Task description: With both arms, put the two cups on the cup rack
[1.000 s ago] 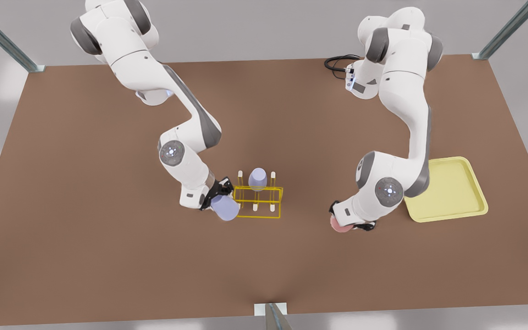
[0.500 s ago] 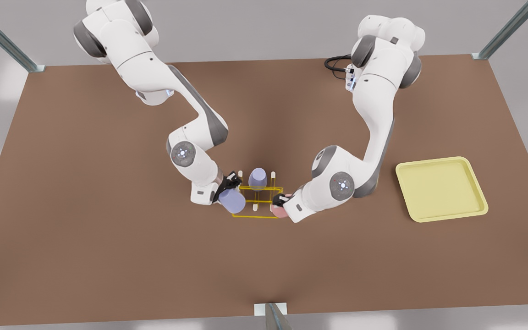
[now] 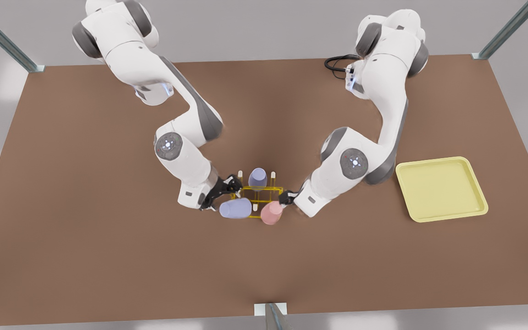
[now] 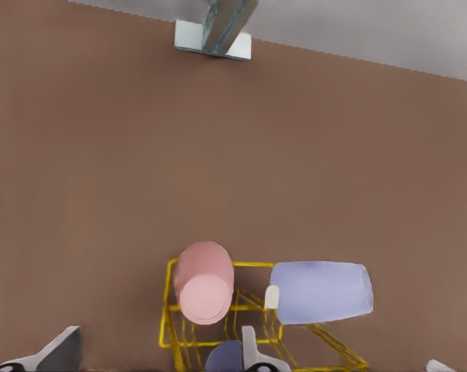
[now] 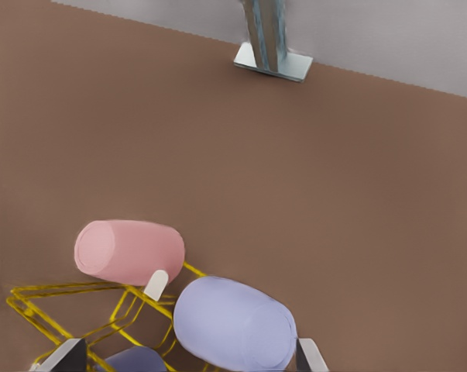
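The yellow wire cup rack (image 3: pixel 268 189) stands mid-table. A lavender cup (image 3: pixel 235 208) lies on its side at the rack's front corner on the front view's left. The pink cup (image 3: pixel 271 212) leans at the other front corner, and a white peg tip (image 3: pixel 255 207) shows between them. My right gripper (image 3: pixel 228 187) hangs open just behind the lavender cup (image 5: pixel 233 324), apart from it. My left gripper (image 3: pixel 286 198) is open just behind the pink cup (image 4: pixel 206 283), holding nothing. Another lavender cup (image 3: pixel 257 178) sits upside down on a back peg.
A pale yellow rimmed tray (image 3: pixel 442 189) lies at the front view's right. A black cable (image 3: pixel 337 64) coils by the far arm base. A metal post (image 3: pixel 271 314) stands at the table's near edge. Bare brown table surrounds the rack.
Both grippers have let go of their cups at the rack's front. The lavender cup has tipped onto its side, the pink cup leans free, and both wrists have drawn back slightly.
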`<state>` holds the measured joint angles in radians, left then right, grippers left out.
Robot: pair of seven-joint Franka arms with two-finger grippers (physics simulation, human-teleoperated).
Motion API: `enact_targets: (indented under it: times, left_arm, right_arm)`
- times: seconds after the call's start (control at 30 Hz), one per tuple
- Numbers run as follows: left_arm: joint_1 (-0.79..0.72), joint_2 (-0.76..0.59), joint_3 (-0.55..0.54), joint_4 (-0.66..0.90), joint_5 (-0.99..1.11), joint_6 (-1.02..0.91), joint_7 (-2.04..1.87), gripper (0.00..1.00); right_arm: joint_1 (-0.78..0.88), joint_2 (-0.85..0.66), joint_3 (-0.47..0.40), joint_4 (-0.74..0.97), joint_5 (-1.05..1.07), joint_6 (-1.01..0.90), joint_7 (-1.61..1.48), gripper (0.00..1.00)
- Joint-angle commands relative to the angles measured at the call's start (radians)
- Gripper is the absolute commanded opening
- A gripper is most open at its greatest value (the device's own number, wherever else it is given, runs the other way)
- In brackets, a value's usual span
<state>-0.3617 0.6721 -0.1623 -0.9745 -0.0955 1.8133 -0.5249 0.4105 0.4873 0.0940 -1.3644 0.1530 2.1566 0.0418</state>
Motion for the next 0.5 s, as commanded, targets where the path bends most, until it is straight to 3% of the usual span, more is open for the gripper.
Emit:
enact_targets:
  times: [0.0,0.1,0.13,0.17,0.2,0.27,0.37,0.47]
  left_arm:
    - [0.059,-0.103,0.001,0.000,0.210,-0.471,0.047,1.00]
    - [0.136,-0.177,-0.002,-0.004,0.275,-0.654,0.405,1.00]
    - [0.147,-0.352,0.009,-0.238,0.269,-0.542,0.410,1.00]
    - [0.138,-0.586,0.053,-0.576,0.252,-0.296,0.419,1.00]
    - [0.139,-0.618,0.093,-0.599,0.243,-0.342,0.621,1.00]
    - [0.150,-0.595,0.112,-0.569,0.240,-0.443,0.625,1.00]
    - [0.176,-0.571,0.112,-0.561,0.188,-0.442,0.620,1.00]
    - [0.195,-0.571,0.112,-0.563,0.158,-0.443,0.622,1.00]
  right_arm:
    - [-0.007,-0.013,-0.068,0.093,-0.075,-0.375,0.107,1.00]
    - [-0.010,-0.162,-0.221,0.097,-0.303,-0.635,0.096,1.00]
    - [-0.022,-0.184,-0.235,0.102,-0.299,-0.690,0.089,1.00]
    - [-0.038,-0.184,-0.234,0.114,-0.297,-0.725,0.087,1.00]
    - [-0.056,-0.203,-0.234,0.114,-0.297,-0.759,0.064,1.00]
    - [-0.289,-0.355,-0.077,-0.013,-0.290,-0.753,-0.034,1.00]
    - [-0.289,-0.516,-0.077,-0.186,-0.286,-0.741,-0.036,1.00]
    - [-0.286,-0.552,-0.077,-0.222,-0.274,-0.738,-0.034,1.00]
